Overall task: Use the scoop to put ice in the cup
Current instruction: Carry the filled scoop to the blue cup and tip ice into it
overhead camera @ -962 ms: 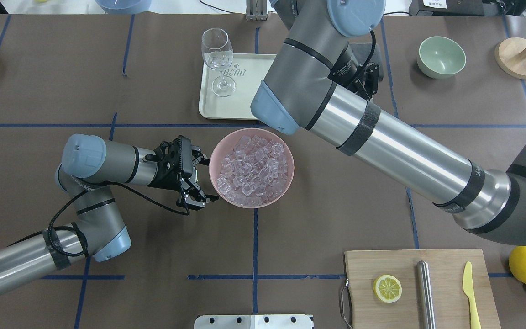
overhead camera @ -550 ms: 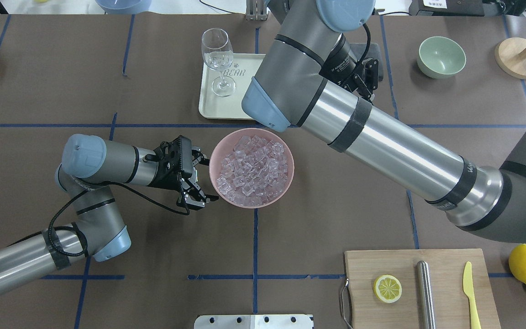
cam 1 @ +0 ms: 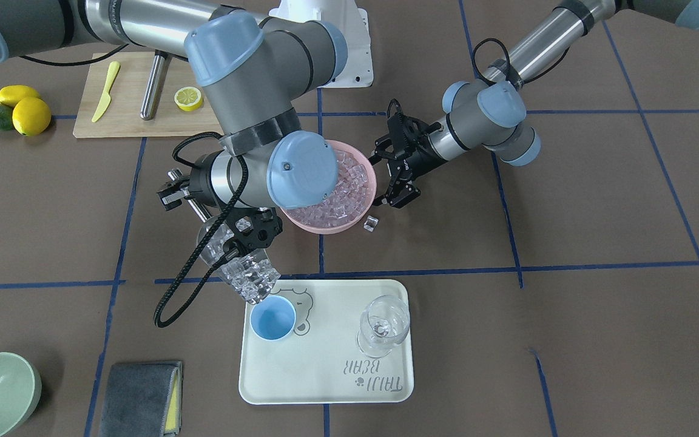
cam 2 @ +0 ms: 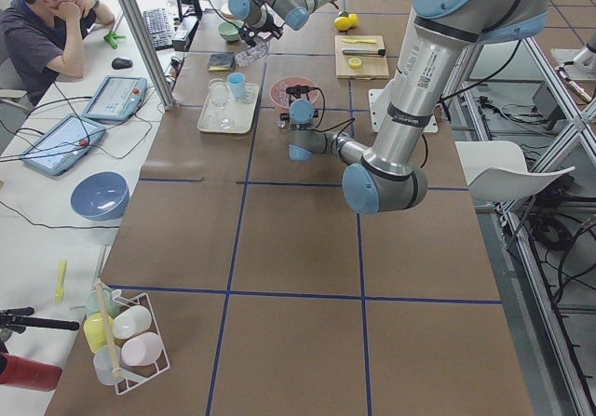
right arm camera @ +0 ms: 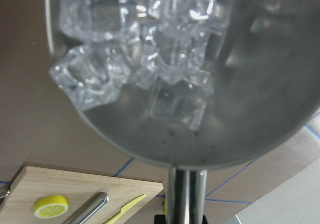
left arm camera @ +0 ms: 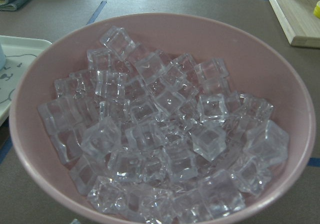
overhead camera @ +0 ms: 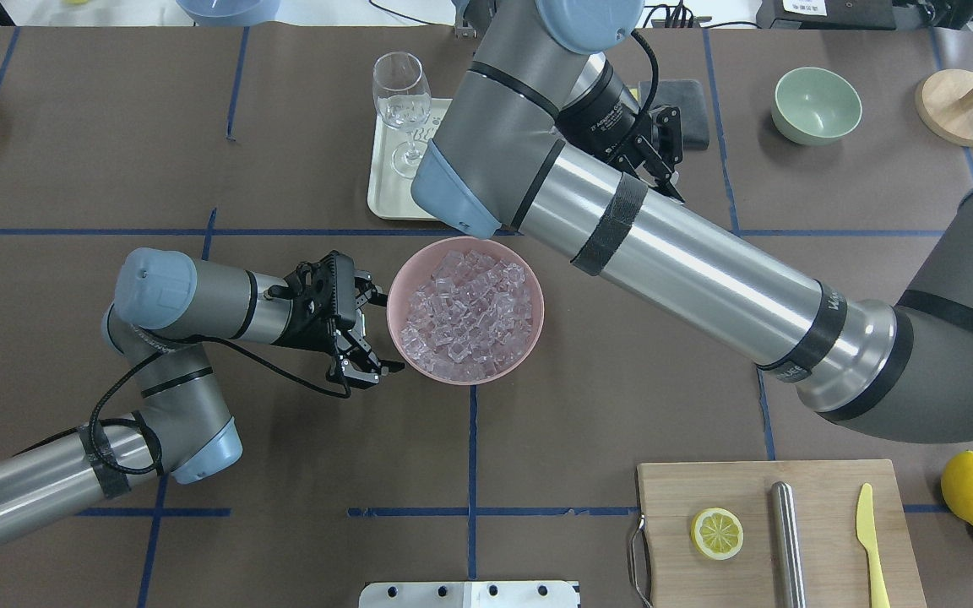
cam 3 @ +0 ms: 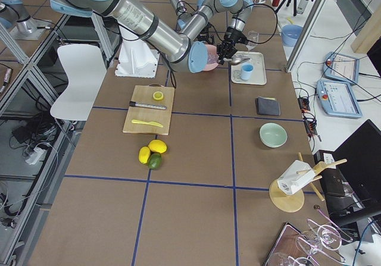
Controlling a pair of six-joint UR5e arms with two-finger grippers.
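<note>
The ice [overhead camera: 467, 311] is heaped in a pink bowl [overhead camera: 533, 338] at mid-table; it also fills the left wrist view [left arm camera: 160, 134]. My right gripper [cam 1: 251, 233] is shut on the steel scoop [cam 1: 243, 270], which is tilted down and full of ice cubes [right arm camera: 150, 58] just above the rim of the light-blue cup [cam 1: 272, 320]. The cup stands on the cream tray [cam 1: 325, 376] and looks empty. My left gripper [overhead camera: 372, 329] is open and empty, right beside the bowl's left side. In the overhead view my right arm hides the cup and the scoop.
A stemmed glass [cam 1: 383, 325] stands on the tray to the left of the cup. One loose ice cube [cam 1: 372, 223] lies by the bowl. A green bowl [overhead camera: 817, 105], a grey cloth [cam 1: 140, 397] and a cutting board [overhead camera: 824, 507] with lemon slice, steel cylinder and knife sit further off.
My right arm has swung left over the tray, covering more of it in the overhead view. The left arm and the pink bowl have not moved.
</note>
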